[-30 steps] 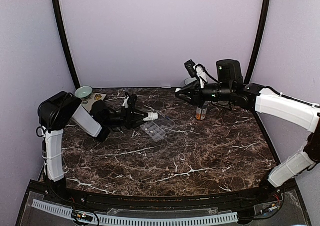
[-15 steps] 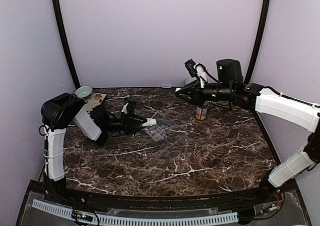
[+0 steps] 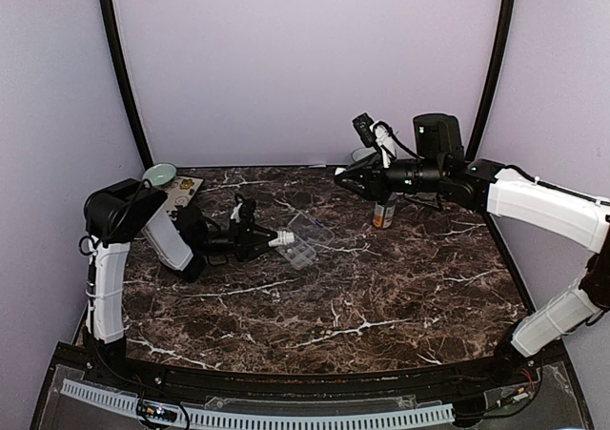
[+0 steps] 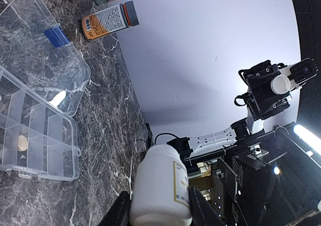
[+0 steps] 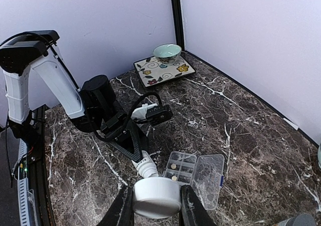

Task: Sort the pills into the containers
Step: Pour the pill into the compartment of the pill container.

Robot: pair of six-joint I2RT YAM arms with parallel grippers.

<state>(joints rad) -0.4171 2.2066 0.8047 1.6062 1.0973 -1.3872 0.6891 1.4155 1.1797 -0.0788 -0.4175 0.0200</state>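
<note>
Drawn closer to the open organiser box (image 3: 299, 253) on the tabletop (image 3: 381, 296) since a second ago, your left jaws are clamped on the white bottle (image 4: 159, 186) just beside it, your right jaws pinch a white cap (image 5: 156, 196) well apart from that box, and neither label reads clearly.

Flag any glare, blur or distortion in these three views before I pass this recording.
Top external: even, soft light; frame poles look bowed; clear organiser box nearly lost against the veined marble. Left wrist: view rolled sideways, light strip flares at the right edge, white bottle close but sharp. Right wrist: white cap near the lens is soft; no glare.
</note>
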